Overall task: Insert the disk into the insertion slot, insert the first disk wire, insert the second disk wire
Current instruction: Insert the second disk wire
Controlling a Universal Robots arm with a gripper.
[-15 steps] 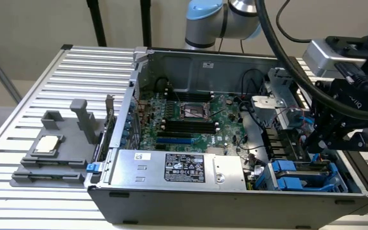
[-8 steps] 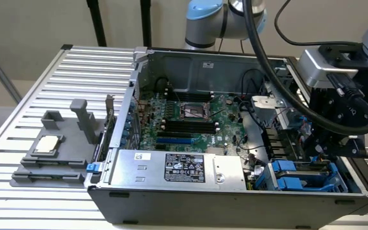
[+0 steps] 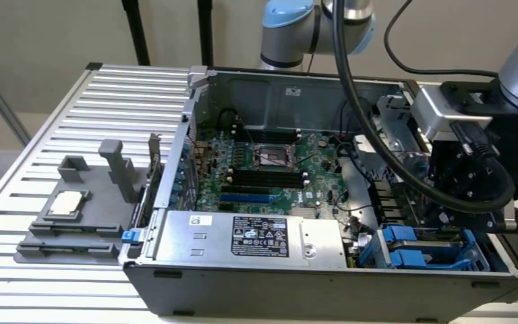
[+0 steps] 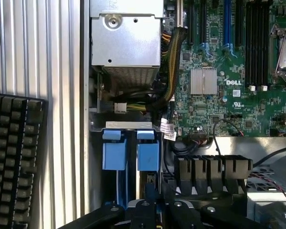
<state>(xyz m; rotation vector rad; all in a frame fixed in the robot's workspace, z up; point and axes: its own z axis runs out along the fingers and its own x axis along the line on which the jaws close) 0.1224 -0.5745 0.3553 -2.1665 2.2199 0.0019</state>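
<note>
Exterior view: computer case [image 3: 331, 283] sits open on slatted desk [image 3: 43, 290], power supply [image 3: 250, 236] at near edge; insertion slot [image 3: 425, 253] with blue rails at the exterior view's right, gripper [image 3: 471, 202] directly above it. Wrist view: blue tabs [image 4: 129, 150] of slot beside motherboard [image 4: 229, 81]; keyboard [image 4: 14, 157] on desk. Fingers' state: nearly closed; cannot tell whether gripping something.

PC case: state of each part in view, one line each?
PC case: side panel off, interior exposed.
CPU socket: empty.
Memory slots: empty.
Insertion slot: blue rails in place; disk seating unclear.
Gripper: over the insertion slot.
</note>
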